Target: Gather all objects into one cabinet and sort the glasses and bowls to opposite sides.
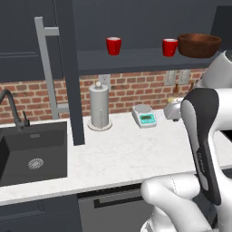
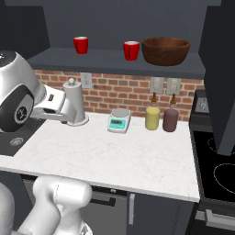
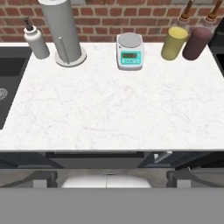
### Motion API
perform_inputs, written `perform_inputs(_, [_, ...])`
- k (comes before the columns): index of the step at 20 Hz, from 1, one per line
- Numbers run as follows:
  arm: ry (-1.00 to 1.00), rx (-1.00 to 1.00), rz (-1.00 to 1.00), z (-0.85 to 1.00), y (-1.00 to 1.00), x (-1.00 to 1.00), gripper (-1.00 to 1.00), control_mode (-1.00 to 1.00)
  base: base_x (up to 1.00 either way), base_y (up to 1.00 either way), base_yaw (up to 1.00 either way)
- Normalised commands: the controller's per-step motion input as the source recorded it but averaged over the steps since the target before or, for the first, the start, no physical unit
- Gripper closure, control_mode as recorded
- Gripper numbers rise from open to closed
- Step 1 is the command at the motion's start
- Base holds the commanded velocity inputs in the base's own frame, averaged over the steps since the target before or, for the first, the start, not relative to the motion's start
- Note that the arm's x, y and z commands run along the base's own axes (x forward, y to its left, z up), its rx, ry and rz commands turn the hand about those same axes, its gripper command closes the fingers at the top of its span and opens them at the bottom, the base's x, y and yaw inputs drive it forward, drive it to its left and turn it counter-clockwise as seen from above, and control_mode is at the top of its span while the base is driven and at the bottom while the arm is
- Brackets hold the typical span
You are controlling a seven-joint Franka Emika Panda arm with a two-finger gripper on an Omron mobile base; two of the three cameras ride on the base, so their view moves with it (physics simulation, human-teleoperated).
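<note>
Your count: two cups, one bowl, and six single items around the scale.

Above the one kitchen scale (image 2: 119,121) you have two red cups (image 2: 81,45) (image 2: 131,50) and one brown bowl (image 2: 165,50) on the shelf (image 2: 92,59). Right of the scale stand two bottles, one yellow (image 2: 152,117) and one dark purple (image 2: 170,119). Left of it you get one paper towel holder (image 2: 75,105), one soap dispenser (image 3: 36,41), one sink (image 1: 31,154) and one tap (image 1: 11,108). One bench (image 2: 119,156) carries the scale.
</note>
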Motion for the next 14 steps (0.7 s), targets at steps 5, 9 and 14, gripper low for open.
perform_inputs(5, [0.0,0.0,0.0,0.16,-0.01,-0.24,-1.0,-1.0,0.0,0.0,0.0])
perform_inputs(9, [0.0,0.0,0.0,0.0,0.0,-0.3,-1.0,-1.0,0.0,0.0,0.0])
perform_inputs(14, [0.0,0.0,0.0,0.0,0.0,-0.08,-1.0,1.0,-0.54,0.0,0.0])
